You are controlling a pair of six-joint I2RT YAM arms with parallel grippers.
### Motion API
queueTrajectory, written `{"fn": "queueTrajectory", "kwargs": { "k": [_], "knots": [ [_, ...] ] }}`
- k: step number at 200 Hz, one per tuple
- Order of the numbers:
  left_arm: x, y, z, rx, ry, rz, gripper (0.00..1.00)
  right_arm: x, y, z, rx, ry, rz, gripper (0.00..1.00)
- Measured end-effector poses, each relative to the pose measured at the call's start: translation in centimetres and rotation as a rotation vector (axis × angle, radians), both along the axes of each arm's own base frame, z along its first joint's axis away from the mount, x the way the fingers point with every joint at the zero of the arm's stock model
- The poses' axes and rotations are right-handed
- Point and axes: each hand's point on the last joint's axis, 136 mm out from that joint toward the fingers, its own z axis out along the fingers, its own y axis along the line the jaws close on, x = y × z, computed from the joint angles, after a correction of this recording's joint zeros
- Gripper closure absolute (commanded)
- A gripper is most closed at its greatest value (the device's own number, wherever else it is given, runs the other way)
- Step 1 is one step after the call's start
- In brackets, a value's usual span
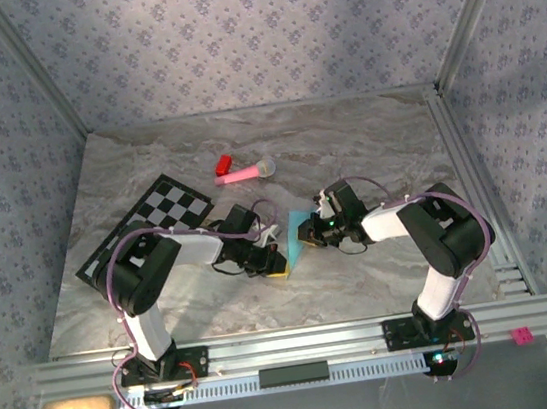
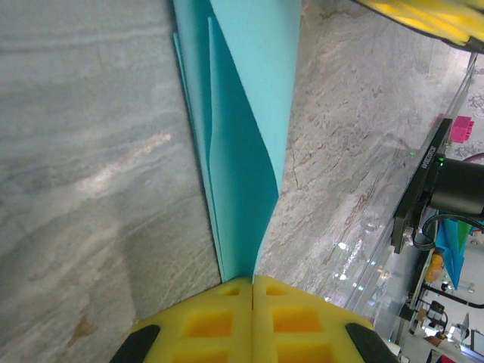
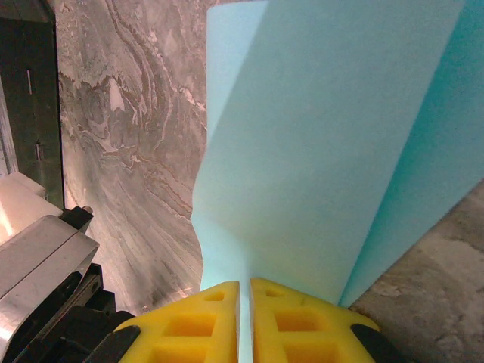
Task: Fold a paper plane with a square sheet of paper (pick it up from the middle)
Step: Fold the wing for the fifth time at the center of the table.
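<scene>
Left gripper (image 2: 252,281) and right gripper (image 3: 245,287) each pinch the folded light-blue paper sheet (image 2: 246,151), which extends forward from both.

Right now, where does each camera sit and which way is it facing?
Top: fixed above and behind the arms, looking down on the table; both arms show, left gripper and right gripper meeting at the paper.
Left wrist: on the left arm, looking along its yellow fingers, shut on the paper's folded edge.
Right wrist: on the right arm, looking along its yellow fingers, shut on the paper's broad face.
Shared: both wrist views see the paper over the marble table.
</scene>
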Motion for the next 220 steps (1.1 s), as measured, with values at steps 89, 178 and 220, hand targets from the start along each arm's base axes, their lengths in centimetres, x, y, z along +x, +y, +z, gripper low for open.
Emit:
{"fn": "queueTrajectory", "kwargs": {
  "k": [89,178,220],
  "knots": [
    [-0.4,0.4,0.0,0.000,-0.001,0.003,0.99,0.0,0.0,0.0,0.000,0.002,0.000,0.87],
    [-0.6,0.5,0.1,-0.007,-0.003,0.010,0.89,0.0,0.0,0.0,-0.003,0.004,-0.001,0.87],
    [-1.4,1.2,0.6,-0.003,0.007,0.015,0.80,0.0,0.0,0.0,-0.002,0.007,-0.003,0.87]
  ]
}}
